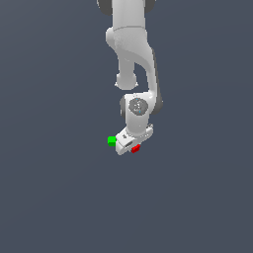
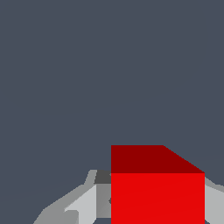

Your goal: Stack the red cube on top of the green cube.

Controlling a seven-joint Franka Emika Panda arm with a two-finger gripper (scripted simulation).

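In the exterior view the white gripper (image 1: 130, 146) points down at the grey floor. The tiny red cube (image 1: 135, 148) sits at its fingertips. The tiny green cube (image 1: 111, 141) lies on the floor just to the exterior view's left of the gripper, close beside it and apart from the red cube. In the wrist view the red cube (image 2: 157, 192) fills the space between the two grey fingers (image 2: 87, 203), which meet its two sides; the gripper (image 2: 157, 205) is shut on it. The green cube is out of the wrist view.
The white arm (image 1: 131, 54) comes down from the top of the exterior view. The plain grey floor (image 1: 59, 188) lies all around the two cubes, with no other object in view.
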